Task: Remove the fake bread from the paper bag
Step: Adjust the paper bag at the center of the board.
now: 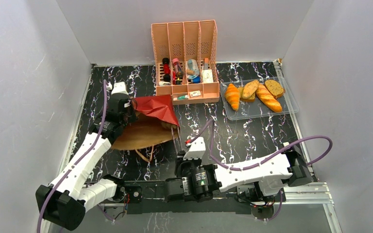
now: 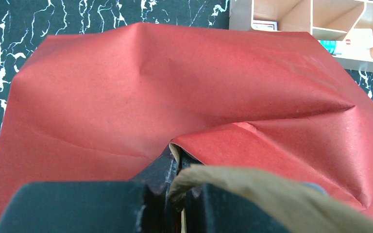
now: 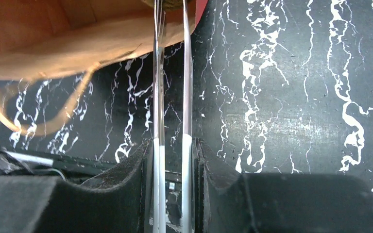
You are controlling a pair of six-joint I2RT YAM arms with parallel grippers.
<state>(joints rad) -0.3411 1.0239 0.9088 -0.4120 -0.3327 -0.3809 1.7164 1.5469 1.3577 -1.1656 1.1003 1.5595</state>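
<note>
Black marble worktop point(image 1: 243, 141), white walls on three sides. The biggest loose thing on it is the paper bag point(image 1: 143, 133), lying on its side in the left half. Its red bottom is crumpled and points up toward the back edge, and the brown mouth end faces the near edge.

A pink organizer point(image 1: 184, 36) sits at the middle of the back edge with little bottles and boxes in its slots. A clear tray point(image 1: 252, 112) is in the back right corner.

The fake bread point(image 1: 268, 98) is on that tray, well away from the bag: an orange croissant point(image 1: 232, 96) on the left, then a baguette, with two brown slices point(image 1: 250, 89) behind. Whether there's more inside the bag, I can't tell.

The tongs point(image 3: 187, 87) are long and thin, and their tips reach in past the rim of the bag's mouth. Something dark sits at the tips, but it's cut off in the right wrist view, so no idea what it is.

The left gripper point(image 2: 175, 165) is pinched tight on the rim of the bag's mouth, by a handle, with the paper sandwiched between the fingers. The right gripper point(image 3: 172, 145) is squeezed around the handle end of the tongs, near the middle of the near edge.
</note>
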